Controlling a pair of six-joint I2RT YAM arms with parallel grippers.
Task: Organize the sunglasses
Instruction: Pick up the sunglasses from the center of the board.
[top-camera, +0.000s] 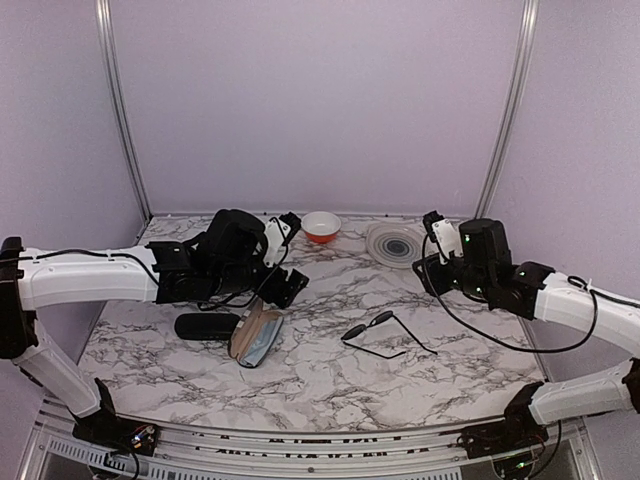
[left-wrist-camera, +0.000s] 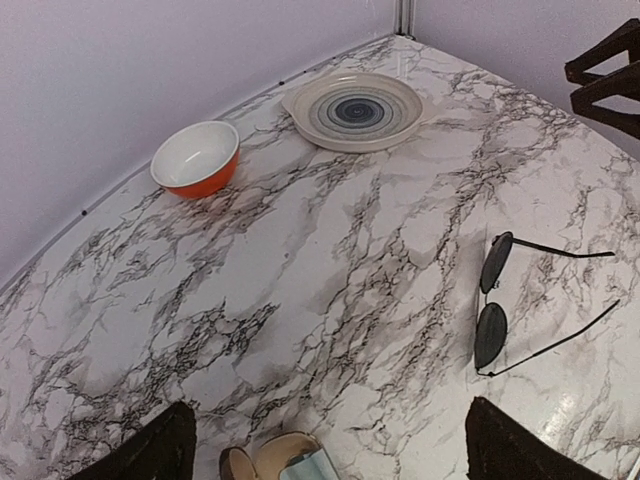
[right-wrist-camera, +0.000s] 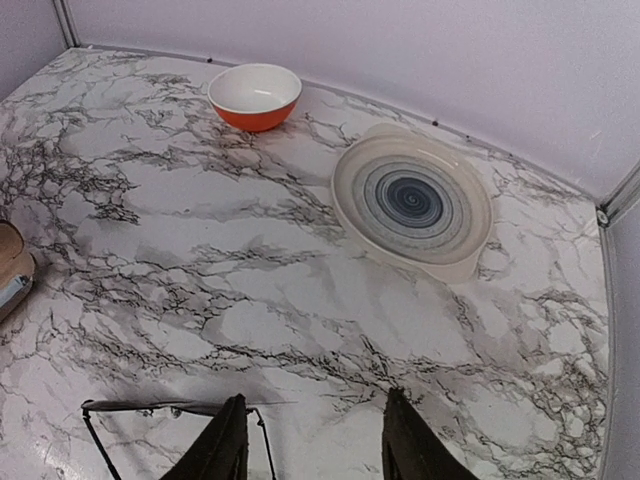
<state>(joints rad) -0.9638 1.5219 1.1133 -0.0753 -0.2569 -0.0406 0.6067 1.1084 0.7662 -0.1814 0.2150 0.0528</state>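
Observation:
The sunglasses (top-camera: 380, 335) lie unfolded on the marble table, right of centre, with thin black wire frame and dark round lenses. They also show in the left wrist view (left-wrist-camera: 493, 305), and part of the frame shows in the right wrist view (right-wrist-camera: 170, 410). My left gripper (top-camera: 292, 258) is open and empty, held above the table over the far end of an open brown case (top-camera: 257, 335) with a pale blue lining (left-wrist-camera: 310, 468). My right gripper (top-camera: 428, 248) is open and empty, held above the table behind and right of the sunglasses.
A glossy black oblong case (top-camera: 205, 326) lies left of the open case. An orange bowl with white inside (top-camera: 321, 226) and a ringed plate (top-camera: 393, 243) stand at the back by the wall. Purple walls close three sides.

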